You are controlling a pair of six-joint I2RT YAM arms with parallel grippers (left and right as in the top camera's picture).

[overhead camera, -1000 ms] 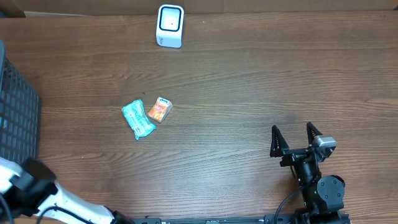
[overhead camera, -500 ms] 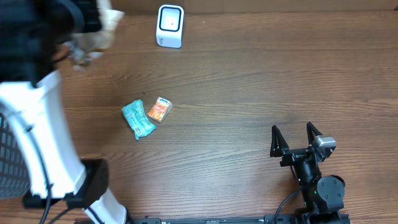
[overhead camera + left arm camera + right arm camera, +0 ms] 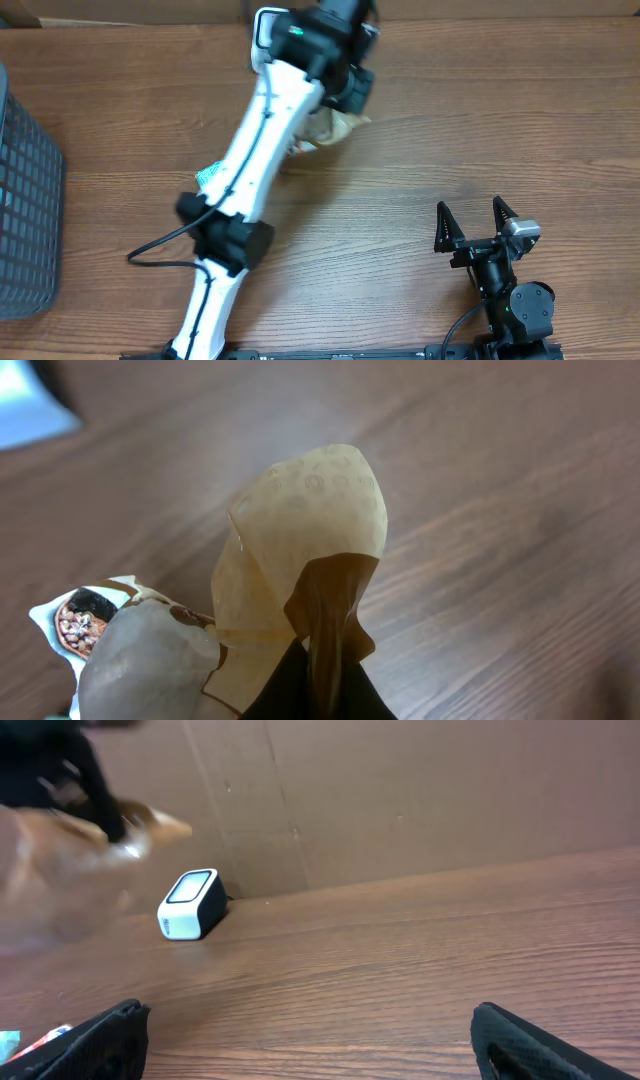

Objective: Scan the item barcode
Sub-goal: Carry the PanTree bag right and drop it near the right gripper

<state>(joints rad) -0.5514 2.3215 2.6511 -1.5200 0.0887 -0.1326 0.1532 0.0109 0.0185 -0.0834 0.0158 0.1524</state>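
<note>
From where I stand, the left arm is stretched across the surface (image 3: 420, 150) towards the far edge. The left gripper (image 3: 312, 688) is pressed together on the bottom edge of a tan packet (image 3: 300, 540), a thin, crinkly wrapper that stands up out of the jaws and folds over on itself. The packet is off the surface, in the air just beside the white scanner (image 3: 190, 903), which sits near the back wall. Seen from above, the arm covers part of the scanner, and the side view is blurred there, so I can't tell how the packet faces its window. I can't make out a barcode on any side of the wrapper that shows.

The right gripper (image 3: 468, 208) sits well apart at the near right, its jaws spread wide with nothing between them. A teal packet (image 3: 207, 177) peeks out from under the left arm, and a dark basket (image 3: 25, 200) stands at the left edge.

I'd say this is the carrying step: the item is lifted and being swept past the scanner to a spot on the surface. The next move calls for opening the left gripper and letting the packet go onto the surface beside the scanner. A floppy wrapper like this could curl and hide the code, so laying it down flat seems wise
</note>
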